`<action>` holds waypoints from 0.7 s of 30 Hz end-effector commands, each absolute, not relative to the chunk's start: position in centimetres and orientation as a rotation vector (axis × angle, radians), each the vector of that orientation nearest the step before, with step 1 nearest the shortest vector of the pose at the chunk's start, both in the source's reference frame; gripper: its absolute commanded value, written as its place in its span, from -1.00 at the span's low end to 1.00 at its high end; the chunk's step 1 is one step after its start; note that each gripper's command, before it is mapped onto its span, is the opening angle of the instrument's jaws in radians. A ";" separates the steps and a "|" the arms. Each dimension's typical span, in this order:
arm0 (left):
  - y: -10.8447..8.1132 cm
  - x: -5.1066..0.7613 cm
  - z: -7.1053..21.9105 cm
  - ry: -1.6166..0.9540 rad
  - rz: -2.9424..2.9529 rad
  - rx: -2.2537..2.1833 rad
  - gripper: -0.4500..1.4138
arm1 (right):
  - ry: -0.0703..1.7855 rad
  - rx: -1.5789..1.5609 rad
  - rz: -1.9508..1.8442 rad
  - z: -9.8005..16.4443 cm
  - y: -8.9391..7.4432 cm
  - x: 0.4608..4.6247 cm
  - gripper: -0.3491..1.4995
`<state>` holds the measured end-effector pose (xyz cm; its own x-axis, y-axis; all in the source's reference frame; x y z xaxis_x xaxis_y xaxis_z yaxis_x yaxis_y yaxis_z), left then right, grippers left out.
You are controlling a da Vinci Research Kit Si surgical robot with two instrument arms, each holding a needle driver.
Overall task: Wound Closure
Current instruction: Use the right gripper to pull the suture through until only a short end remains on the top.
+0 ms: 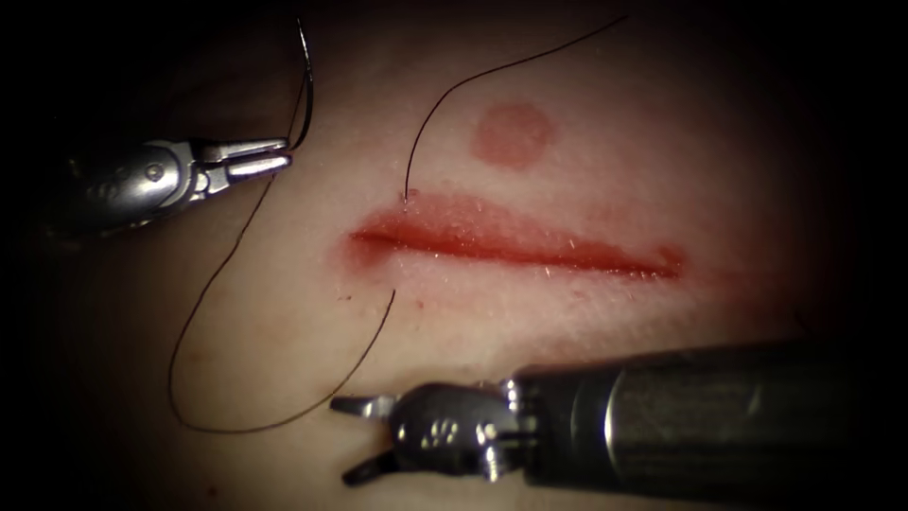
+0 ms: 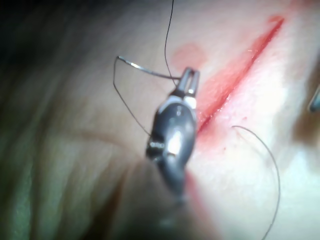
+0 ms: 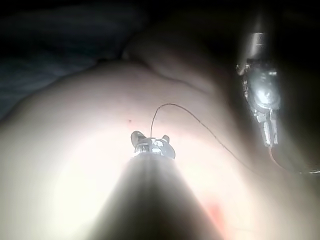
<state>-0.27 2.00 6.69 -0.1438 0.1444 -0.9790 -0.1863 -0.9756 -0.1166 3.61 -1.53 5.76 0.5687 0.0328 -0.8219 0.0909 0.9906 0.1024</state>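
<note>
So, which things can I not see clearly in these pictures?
- Endoscope view: the thread fades into shadow.
- Right wrist view: the right gripper, open and holding nothing, is partly hidden by its own shaft.

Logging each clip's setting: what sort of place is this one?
Probably a bench suturing practice setup: a cut in tissue; the left pincer holds a curved needle clear of it, thread trailing; the right pincer is open, empty.
</note>
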 end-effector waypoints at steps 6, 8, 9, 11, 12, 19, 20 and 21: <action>2.0 -0.32 6.8 0.047 2.222 -1.899 -0.89 | 1.096 0.120 0.131 5.6 -1.2 2.89 0.98; 2.0 -0.32 6.8 0.047 2.222 -1.899 -0.89 | 1.104 0.119 0.134 5.5 -1.2 2.83 0.98; 2.0 -0.32 6.8 0.047 2.222 -1.899 -0.89 | 1.119 0.119 0.137 5.5 -1.2 2.75 0.98; 2.0 -0.32 6.8 0.043 2.224 -1.901 -0.89 | 1.110 0.114 0.142 5.6 -1.1 2.74 0.98; 2.0 -0.33 6.8 0.044 2.224 -1.900 -0.89 | 1.109 0.109 0.138 5.6 -1.1 2.75 0.98; 2.0 -0.34 6.8 0.036 2.218 -1.905 -0.89 | 1.037 0.065 0.078 6.5 -0.9 2.96 0.98; 2.0 -0.33 6.8 0.036 2.218 -1.905 -0.89 | 1.021 0.070 0.072 6.7 -0.8 2.97 0.98; 2.0 -0.33 6.8 0.036 2.218 -1.905 -0.89 | 1.021 0.070 0.072 6.7 -0.8 2.97 0.98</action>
<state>-0.28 1.99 6.70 -0.1393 0.1478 -0.9792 -0.1809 -0.9760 -0.1216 2.94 -0.80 6.72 0.5369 0.0820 -0.8397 -0.0120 0.9959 0.0896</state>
